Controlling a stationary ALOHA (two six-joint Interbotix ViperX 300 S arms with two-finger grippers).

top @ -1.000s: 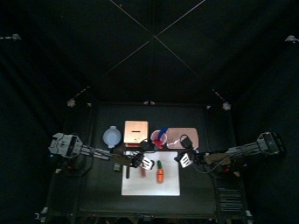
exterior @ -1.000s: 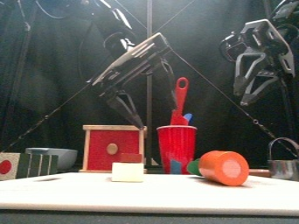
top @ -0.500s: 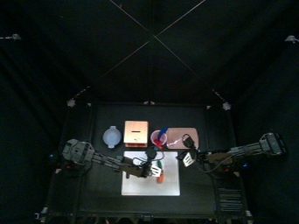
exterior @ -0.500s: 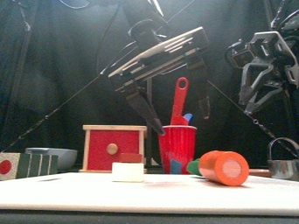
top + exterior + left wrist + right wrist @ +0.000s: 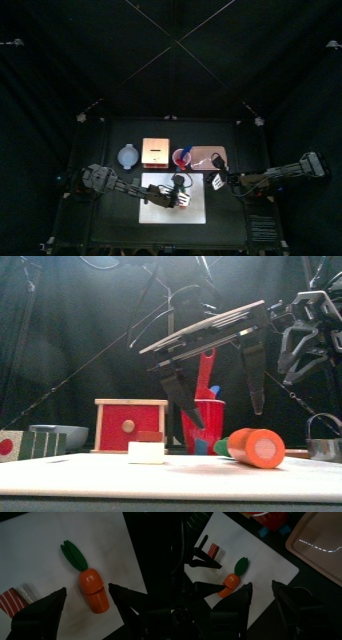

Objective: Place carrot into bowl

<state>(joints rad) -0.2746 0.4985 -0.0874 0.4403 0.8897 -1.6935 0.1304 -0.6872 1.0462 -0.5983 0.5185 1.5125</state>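
Hovering my left pincer, jaws spread wide, empty, straddling carrot lying on white mat; green top pointing eleven o'clock. Right pincer parted, idling empty.

The left arm reaches in low from the left side, stretched toward the middle, its tool pointing down with the jaws spread wide and nothing between them. The right arm hangs higher on the right side, folded back, its tool also apart at the jaws and carrying nothing.
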